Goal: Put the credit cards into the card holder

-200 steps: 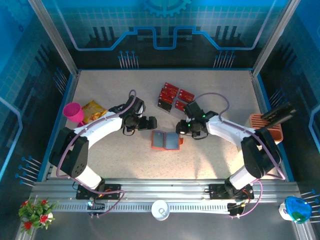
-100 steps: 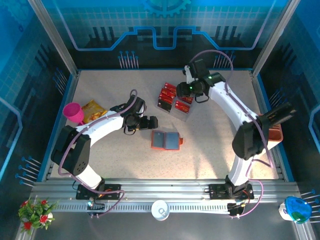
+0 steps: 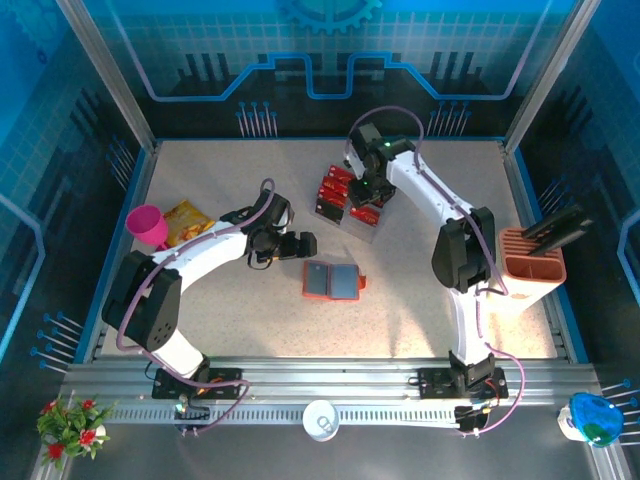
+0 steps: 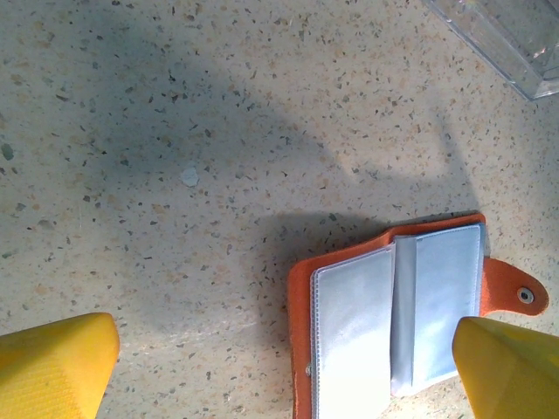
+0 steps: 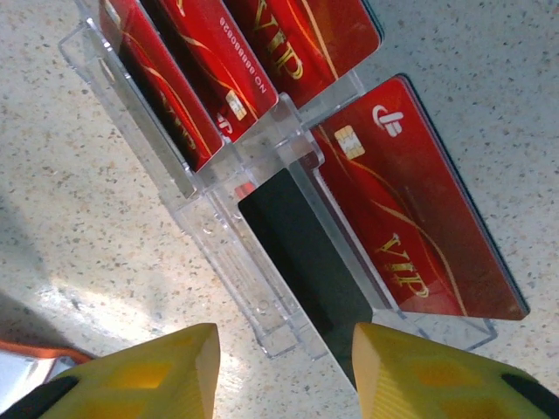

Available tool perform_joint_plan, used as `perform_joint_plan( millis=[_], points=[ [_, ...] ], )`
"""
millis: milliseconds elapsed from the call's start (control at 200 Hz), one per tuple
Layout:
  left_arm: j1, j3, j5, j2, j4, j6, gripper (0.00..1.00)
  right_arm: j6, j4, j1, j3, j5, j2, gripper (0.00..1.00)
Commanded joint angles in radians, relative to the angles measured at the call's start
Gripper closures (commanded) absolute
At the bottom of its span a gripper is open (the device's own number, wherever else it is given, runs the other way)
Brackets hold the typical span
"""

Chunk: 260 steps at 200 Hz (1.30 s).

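The card holder (image 3: 332, 281) lies open on the table, orange-red with grey pockets facing up. In the left wrist view the card holder (image 4: 393, 319) sits between my fingertips, nearer the right one. My left gripper (image 3: 300, 245) hovers just left of it, open (image 4: 279, 375) and holding nothing. Several red credit cards (image 3: 340, 188) stand in a clear acrylic stand (image 3: 362, 222) further back. My right gripper (image 3: 362, 200) hangs over that stand. In the right wrist view it is open (image 5: 284, 375), its fingers on either side of the stand's (image 5: 253, 262) near end, with a red credit card (image 5: 410, 201) just beyond.
A pink cup (image 3: 148, 224) and a yellow snack bag (image 3: 187, 220) lie at the left. An orange slotted rack (image 3: 532, 265) with a dark object in it stands at the right edge. Raised walls border the table.
My right arm has swung from beside the card holder to the back, over the stand of credit cards. The left arm and the card holder have not moved.
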State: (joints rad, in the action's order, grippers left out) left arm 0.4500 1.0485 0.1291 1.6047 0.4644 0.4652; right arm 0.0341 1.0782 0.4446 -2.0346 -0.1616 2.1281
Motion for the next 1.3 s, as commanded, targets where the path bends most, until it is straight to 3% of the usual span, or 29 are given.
perform_joint_plan(
  millis=[0,325,820,1056,1296],
  points=[
    [0.006,0.019,0.024,0.018,-0.003,-0.005,0.01,-0.055,0.064,0.024,-0.042,-0.051,0.045,0.57],
    [0.006,0.024,0.028,0.023,0.002,-0.01,0.01,-0.077,0.069,0.038,-0.05,-0.111,0.091,0.61],
    [0.006,0.015,0.038,0.023,0.004,-0.019,0.01,-0.104,0.061,0.045,-0.056,-0.158,0.086,0.91],
    [0.006,0.005,0.039,0.017,0.003,-0.019,0.01,-0.171,0.006,0.074,-0.016,-0.23,0.042,1.0],
    [0.006,0.001,0.037,0.005,0.004,-0.02,0.01,-0.258,-0.075,0.124,0.045,-0.311,-0.039,1.0]
  ],
)
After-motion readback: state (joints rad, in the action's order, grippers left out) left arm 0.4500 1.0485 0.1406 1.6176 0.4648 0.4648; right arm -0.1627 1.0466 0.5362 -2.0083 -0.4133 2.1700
